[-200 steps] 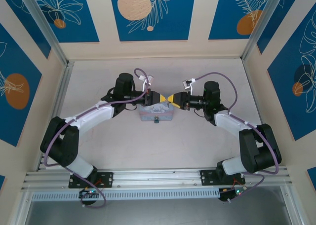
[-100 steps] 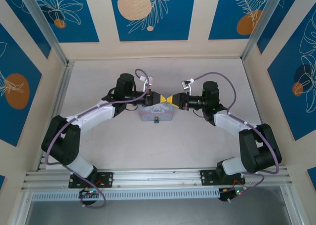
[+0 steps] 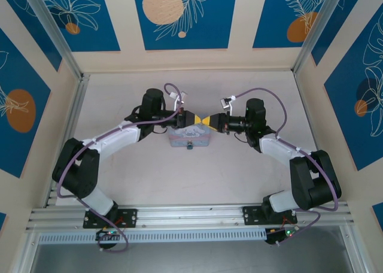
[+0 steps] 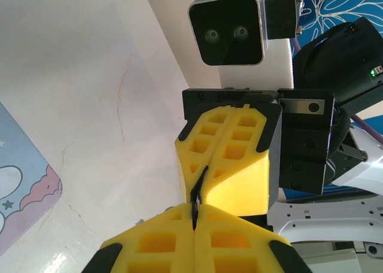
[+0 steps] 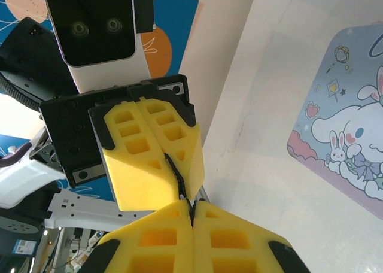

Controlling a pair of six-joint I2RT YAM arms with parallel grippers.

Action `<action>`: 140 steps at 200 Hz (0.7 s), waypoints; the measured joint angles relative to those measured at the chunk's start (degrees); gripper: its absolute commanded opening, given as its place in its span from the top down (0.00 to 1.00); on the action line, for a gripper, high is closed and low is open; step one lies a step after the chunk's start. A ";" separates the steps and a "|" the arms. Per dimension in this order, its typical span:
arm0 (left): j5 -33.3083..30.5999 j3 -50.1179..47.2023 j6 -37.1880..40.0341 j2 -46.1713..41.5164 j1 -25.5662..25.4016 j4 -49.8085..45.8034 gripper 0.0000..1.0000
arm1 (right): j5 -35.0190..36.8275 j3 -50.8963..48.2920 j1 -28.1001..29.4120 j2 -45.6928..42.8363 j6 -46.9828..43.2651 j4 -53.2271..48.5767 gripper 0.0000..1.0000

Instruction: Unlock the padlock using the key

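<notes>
- My left gripper (image 3: 198, 118) and right gripper (image 3: 208, 120) meet tip to tip in the air, well above the tin (image 3: 179, 139) in the middle of the table (image 3: 119, 99).
- Both are clenched. In each wrist view the yellow fingers are pressed together with no gap.
- The key (image 4: 196, 202) is my reading of the thin dark sliver that runs along both finger seams and bridges the two tips. Both grippers seem to pinch it at once. It is too thin to make out a bow or teeth.
- The padlock (image 3: 189, 145) is the tiny dark thing at the tin's near front edge. It sits low, below both grippers and apart from them.
- It is too small to tell how the shackle stands. I judge it locked, since nothing is touching it.
- Done so far: the key is off the table and in hand.
- This looks like a pass or regrip between my two arms, caught halfway.
- Left to do: one gripper lets go and the other brings the key down to the padlock.
- After that the key must find the keyhole, go in and turn, and the shackle must pop.
- My judgement is that this is early, and the unlocking itself has not begun.
</notes>
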 measured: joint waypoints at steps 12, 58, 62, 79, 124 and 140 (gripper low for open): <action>-0.57 0.00 -0.50 0.07 -0.13 0.04 0.54 | 0.07 0.00 0.26 -0.17 -0.28 -0.37 1.00; -6.73 -1.11 -6.23 -2.38 -0.37 1.14 0.24 | 2.93 0.00 0.98 -1.88 -3.37 -6.40 1.00; -7.58 -1.44 -7.28 -3.13 -0.37 1.33 0.24 | 3.34 0.00 0.98 -2.01 -3.72 -6.95 1.00; -11.28 -2.64 -12.13 -6.34 -0.39 1.53 0.23 | 5.29 0.00 1.22 -2.82 -5.49 -9.66 1.00; -20.04 -5.60 -27.15 -12.63 -0.72 0.15 0.24 | 14.58 2.32 5.05 -6.38 -12.87 -19.15 1.00; -23.39 -6.43 -31.82 -14.36 -1.53 -2.67 0.26 | 19.17 3.65 7.80 -8.04 -16.26 -22.14 1.00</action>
